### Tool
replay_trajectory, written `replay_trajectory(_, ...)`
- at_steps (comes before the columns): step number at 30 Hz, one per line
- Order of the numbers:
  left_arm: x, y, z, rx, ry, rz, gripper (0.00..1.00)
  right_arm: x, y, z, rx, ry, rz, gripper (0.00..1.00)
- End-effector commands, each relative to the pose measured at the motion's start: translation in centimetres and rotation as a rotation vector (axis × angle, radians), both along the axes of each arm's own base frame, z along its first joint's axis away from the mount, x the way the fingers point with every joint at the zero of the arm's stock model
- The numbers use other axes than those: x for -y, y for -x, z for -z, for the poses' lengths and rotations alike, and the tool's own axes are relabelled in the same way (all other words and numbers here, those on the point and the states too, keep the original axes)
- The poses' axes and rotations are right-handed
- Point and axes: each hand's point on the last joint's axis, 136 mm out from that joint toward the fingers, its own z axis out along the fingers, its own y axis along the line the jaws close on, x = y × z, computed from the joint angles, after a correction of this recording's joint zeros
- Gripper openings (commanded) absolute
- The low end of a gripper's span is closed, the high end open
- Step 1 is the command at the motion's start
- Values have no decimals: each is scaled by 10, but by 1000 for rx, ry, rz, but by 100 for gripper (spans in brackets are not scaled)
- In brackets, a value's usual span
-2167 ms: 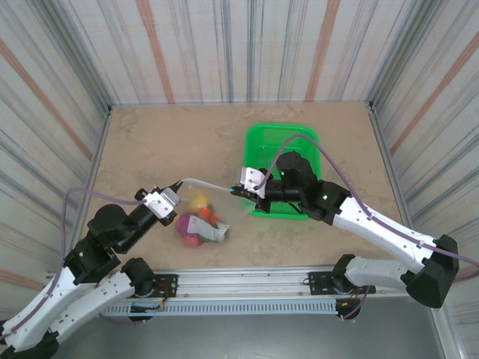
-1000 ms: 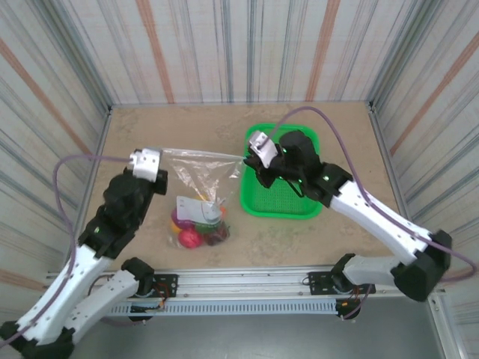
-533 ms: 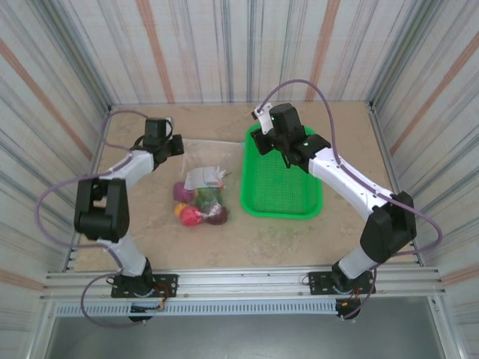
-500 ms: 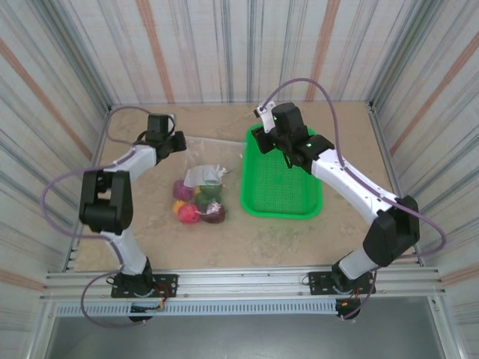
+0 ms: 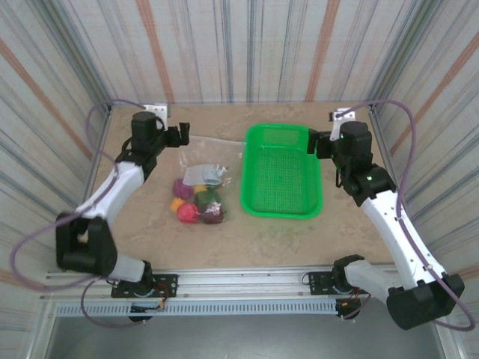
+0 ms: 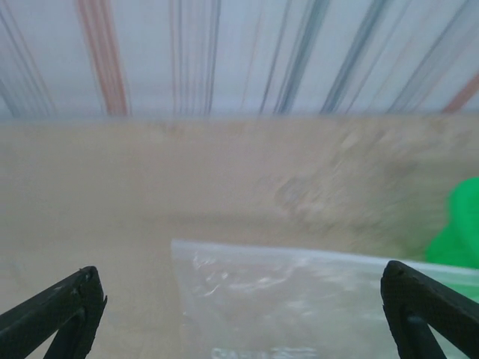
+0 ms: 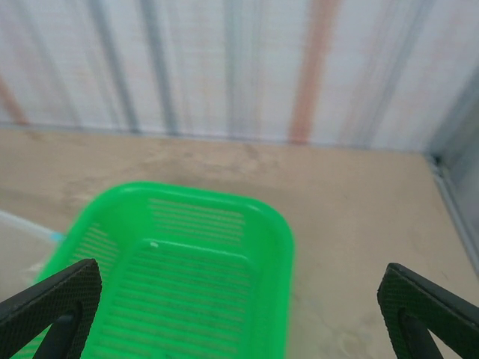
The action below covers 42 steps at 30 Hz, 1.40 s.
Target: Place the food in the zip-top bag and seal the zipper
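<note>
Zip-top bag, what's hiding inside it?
Toy food is bunched at the near end of the zip-top bag: green, magenta, red, dark red and orange pieces. Pieces lying underneath are covered, so I can't count them all.

zip-top bag (image 5: 212,155): clear thin plastic film, glossy, creased
food (image 5: 197,205): smooth moulded pieces, plastic-looking, faint sheen
basket (image 5: 281,176): green plastic, glossy, ribbed mesh floor
table (image 5: 352,224): beige, stone-mottled, matt
walls (image 5: 239,52), 12 o'clock: striped panels, smooth, matt
rail (image 5: 247,278), 6 o'clock: bare metal, dull satin
left gripper (image 6: 238,278): black fingers (image 6: 56,308), matt
cables (image 5: 30,247): purple sheath, smooth
</note>
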Motion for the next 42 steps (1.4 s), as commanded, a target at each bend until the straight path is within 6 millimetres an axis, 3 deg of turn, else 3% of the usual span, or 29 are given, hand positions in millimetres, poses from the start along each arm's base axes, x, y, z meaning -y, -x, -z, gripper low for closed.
replay_trajectory(1, -12, 34, -42, 218, -24, -27, 99, 47, 7, 33, -56, -75, 236, 99)
replay_trajectory(3, -22, 51, -30, 274, -64, -26, 99, 79, 5, 52, -87, -93, 354, 99)
replay_trajectory(7, -21, 72, 12, 315, -284, 110, 99, 136, 1, 94, -168, 67, 523, 99)
replay_trajectory(9, -47, 69, 39, 216, -291, -2, 99, 156, 1, 121, -230, 109, 544, 99)
replay_trajectory(10, -56, 68, 51, 177, -284, -21, 99, 154, -2, 134, -251, 119, 508, 99)
replay_trajectory(12, -73, 69, 84, 97, -289, -50, 99, 123, -16, 164, -295, 99, 282, 98)
replay_trajectory(15, -113, 78, 116, 33, -231, -229, 99, 78, -27, 191, -310, -2, 45, 99)
replay_trajectory(17, -113, 81, 131, 14, -187, -223, 99, 53, -29, 209, -339, -40, -69, 99)
replay_trajectory(19, -115, 82, 146, -35, -116, -225, 99, 42, -30, 223, -356, -9, -97, 99)
replay_trajectory(22, -109, 76, 144, -4, -85, -185, 99, 32, -32, 234, -285, -88, -118, 99)
replay_trajectory(24, -116, 73, 141, 41, -40, -233, 99, 28, -35, 235, -274, -95, -136, 99)
replay_trajectory(26, -106, 68, 142, 72, -40, -169, 99, 24, -38, 228, -197, -108, -156, 99)
replay_trajectory(30, -90, 62, 146, 72, -39, -68, 99, 43, -41, 224, -166, -83, -68, 99)
replay_trajectory(34, -94, 57, 145, 21, -48, -90, 99, 64, -41, 226, -179, -4, 38, 99)
replay_trajectory(39, -97, 63, 145, -20, -93, -68, 99, 67, -41, 209, -32, -109, 10, 99)
replay_trajectory(42, -102, 64, 142, 15, -37, -103, 99, 67, -39, 220, 7, -116, 7, 99)
